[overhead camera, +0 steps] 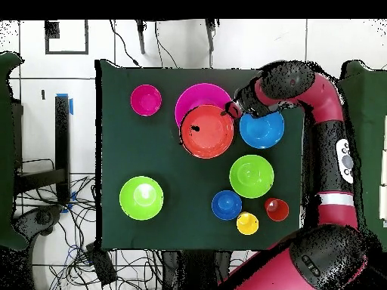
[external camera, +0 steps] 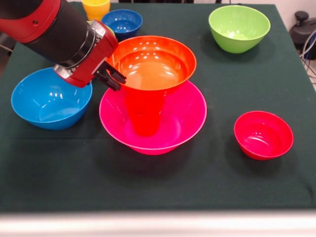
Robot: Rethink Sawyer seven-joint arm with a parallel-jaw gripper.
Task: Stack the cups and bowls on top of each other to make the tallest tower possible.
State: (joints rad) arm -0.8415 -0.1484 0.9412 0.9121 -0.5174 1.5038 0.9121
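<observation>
Tower mid-table: big pink bowl (external camera: 183, 118) as base, red cup (external camera: 143, 117) standing in it, orange bowl (external camera: 152, 63) held over cup by gripper. Gripper (external camera: 114, 77) right at orange bowl's rim, fingers (external camera: 118, 75) close together, pinching rim. Light blue bowl (external camera: 49, 101) just beside pink one, under the arm. Small red bowl (external camera: 263, 134), lime green bowl (external camera: 239, 27), dark blue bowl (external camera: 122, 22), yellow cup (external camera: 96, 8) apart on the green cloth (external camera: 207, 173). Overhead: 2nd green bowl (overhead camera: 252, 176), another red cup (overhead camera: 277, 209).
</observation>
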